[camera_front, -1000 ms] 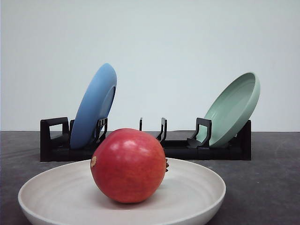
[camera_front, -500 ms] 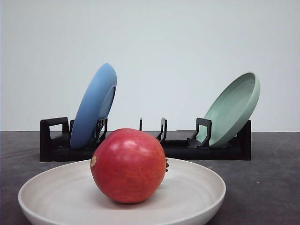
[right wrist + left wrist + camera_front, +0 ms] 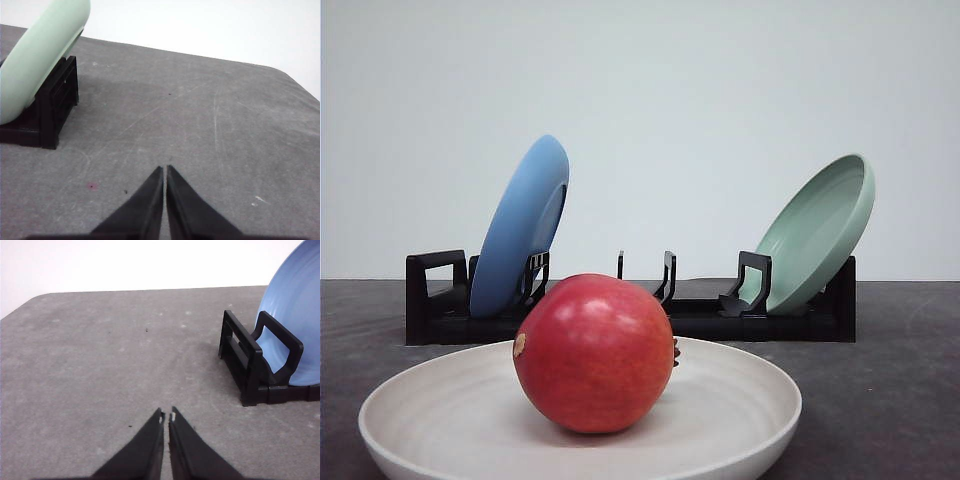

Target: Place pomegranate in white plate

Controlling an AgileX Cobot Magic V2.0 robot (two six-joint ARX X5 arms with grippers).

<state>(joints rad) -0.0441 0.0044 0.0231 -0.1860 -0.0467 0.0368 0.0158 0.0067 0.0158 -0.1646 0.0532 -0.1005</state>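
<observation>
Nothing is shifting across the last second: the pomegranate [image 3: 594, 352] is sitting exactly where it was, and the plates are holding their places too.

Counting from the biggest thing down, one grey table [image 3: 880, 400] is carrying everything. One black rack [image 3: 700, 318] is stretching across the table behind the fruit, toward the far edge. Three plates are showing in all. One white plate [image 3: 740, 400] is lying flat at the near edge of the table, in front of the rack. One blue plate [image 3: 520, 225] is leaning on its rim in the rack's left end, and one pale green plate [image 3: 820, 230] is leaning in the rack's right end, its hollow facing left. Several upright prongs in the rack's middle are standing between the two.

One pomegranate is resting inside the white plate, near its middle, red and glossy, with a small brown nub pointing right and a pale spot on its left side.

Two grippers are on duty. In the left wrist view, the left gripper [image 3: 166, 416] is hovering over bare table with its fingertips pressed together, the blue plate and rack end beside it. In the right wrist view, the right gripper [image 3: 164, 169] is doing likewise, tips pressed together and pinching nothing, with the green plate well apart.
</observation>
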